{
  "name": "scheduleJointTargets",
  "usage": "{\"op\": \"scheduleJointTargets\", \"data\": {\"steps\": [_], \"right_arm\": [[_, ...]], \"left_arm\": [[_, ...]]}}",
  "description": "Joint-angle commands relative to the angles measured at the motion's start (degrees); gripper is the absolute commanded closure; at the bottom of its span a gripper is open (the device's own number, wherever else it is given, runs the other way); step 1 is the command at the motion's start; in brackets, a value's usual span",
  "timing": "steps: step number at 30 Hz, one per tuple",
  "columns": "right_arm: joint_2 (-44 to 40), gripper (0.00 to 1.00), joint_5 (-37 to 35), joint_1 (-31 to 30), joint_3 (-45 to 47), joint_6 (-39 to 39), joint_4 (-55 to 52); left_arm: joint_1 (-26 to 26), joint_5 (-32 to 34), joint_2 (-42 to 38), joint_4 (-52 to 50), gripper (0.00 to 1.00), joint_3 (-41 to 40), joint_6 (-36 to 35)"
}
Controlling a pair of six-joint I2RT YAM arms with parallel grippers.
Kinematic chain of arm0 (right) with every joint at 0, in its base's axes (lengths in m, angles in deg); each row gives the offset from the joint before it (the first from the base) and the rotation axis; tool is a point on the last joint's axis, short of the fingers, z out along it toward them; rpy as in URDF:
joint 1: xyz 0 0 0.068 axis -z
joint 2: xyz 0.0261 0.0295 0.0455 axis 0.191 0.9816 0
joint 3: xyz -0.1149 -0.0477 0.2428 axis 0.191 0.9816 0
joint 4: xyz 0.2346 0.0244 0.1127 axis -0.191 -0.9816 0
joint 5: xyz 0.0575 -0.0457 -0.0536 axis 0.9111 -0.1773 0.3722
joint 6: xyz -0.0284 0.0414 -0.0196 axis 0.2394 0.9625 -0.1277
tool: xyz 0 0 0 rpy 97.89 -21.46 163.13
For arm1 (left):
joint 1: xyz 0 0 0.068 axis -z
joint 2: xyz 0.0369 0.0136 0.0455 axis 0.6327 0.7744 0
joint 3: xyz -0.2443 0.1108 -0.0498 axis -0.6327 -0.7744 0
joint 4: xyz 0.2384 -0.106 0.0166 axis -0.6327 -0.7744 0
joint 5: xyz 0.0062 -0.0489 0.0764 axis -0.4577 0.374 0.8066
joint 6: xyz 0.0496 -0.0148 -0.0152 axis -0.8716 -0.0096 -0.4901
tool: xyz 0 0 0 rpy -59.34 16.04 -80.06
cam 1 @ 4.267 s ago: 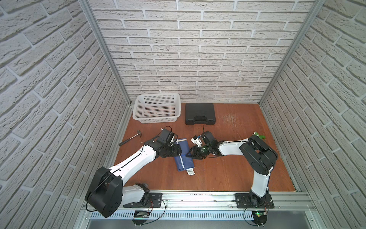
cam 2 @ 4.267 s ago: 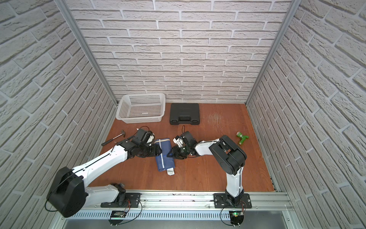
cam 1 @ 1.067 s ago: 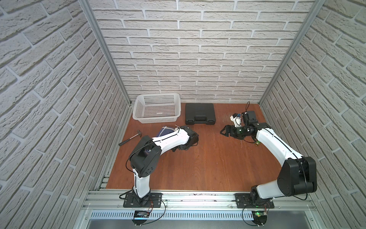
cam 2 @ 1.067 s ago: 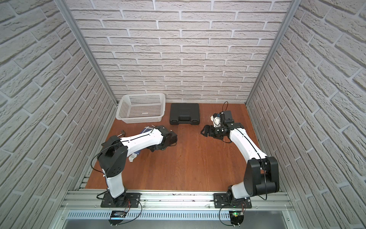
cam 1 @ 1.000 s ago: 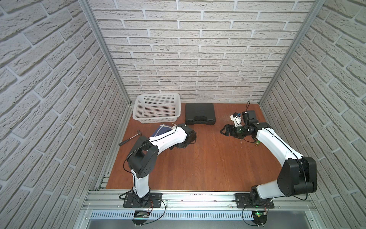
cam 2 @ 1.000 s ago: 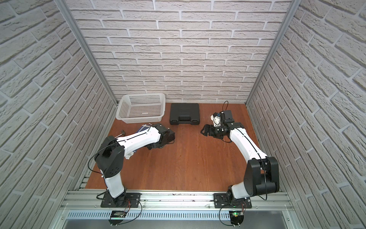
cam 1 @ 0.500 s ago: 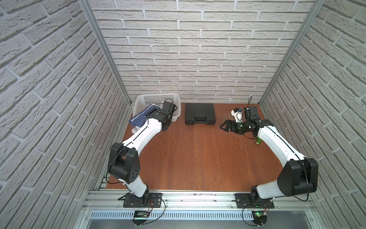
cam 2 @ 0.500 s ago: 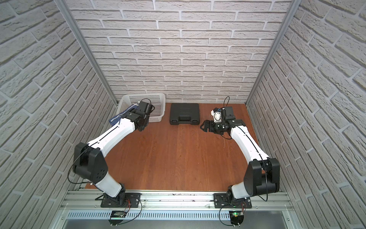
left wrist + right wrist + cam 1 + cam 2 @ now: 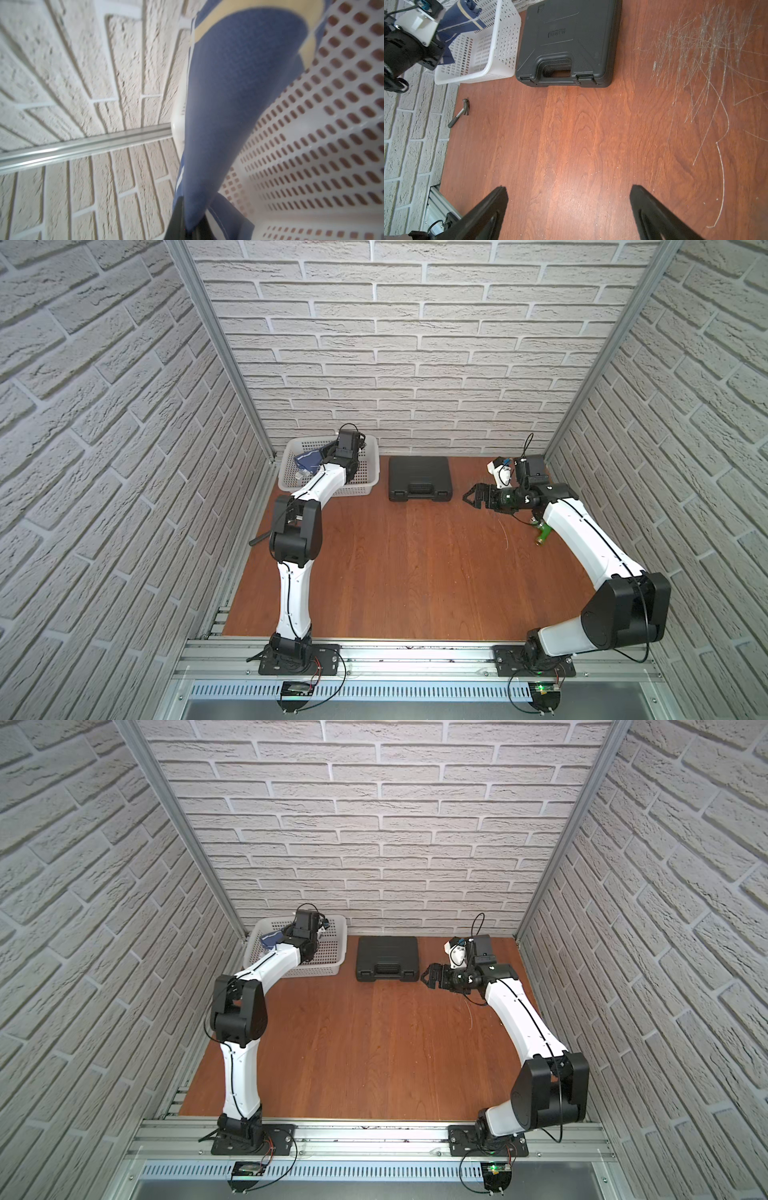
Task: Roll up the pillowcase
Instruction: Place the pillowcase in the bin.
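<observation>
The left fingers (image 9: 178, 218) pinch one end of the pillowcase (image 9: 308, 458), which hangs over the white basket (image 9: 368, 486). Held by that end alone, the cloth may unroll or drape across the rim on release. The right fingers (image 9: 488, 207), spread and empty above the counter (image 9: 571, 135), are too far off to steady it.

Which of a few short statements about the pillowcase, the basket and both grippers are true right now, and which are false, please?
1. The left gripper is shut on the pillowcase. True.
2. The pillowcase lies spread out flat. False: it is bunched up over the basket.
3. The right gripper is open and empty. True.
4. The black case stands open. False: it is closed.
5. The hammer is in the basket. False: it lies on the table.
</observation>
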Motion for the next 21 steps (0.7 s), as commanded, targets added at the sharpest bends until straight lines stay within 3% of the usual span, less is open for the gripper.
{"op": "scheduleJointTargets", "data": {"steps": [1, 6, 14, 21], "right_arm": [[1.0, 0.03, -1.3, 0.4, -1.8, -0.6, -0.6], [3.8, 0.03, -1.1, 0.4, -4.5, -0.7, -1.2], [7.8, 0.02, -0.1, 0.4, -7.7, -0.2, -1.3], [9.5, 0.02, 0.2, 0.4, -8.9, -0.4, -1.7]], "left_arm": [[-2.0, -5.8, 2.1, 7.3, 1.0, 2.0, -4.4], [-3.5, -14.4, 3.2, 6.0, 1.0, -0.3, -5.0], [-5.0, -20.9, 5.8, 3.0, 1.0, -1.8, -6.2], [-6.0, -28.6, 5.9, -4.0, 1.0, -4.2, -13.0]]}}
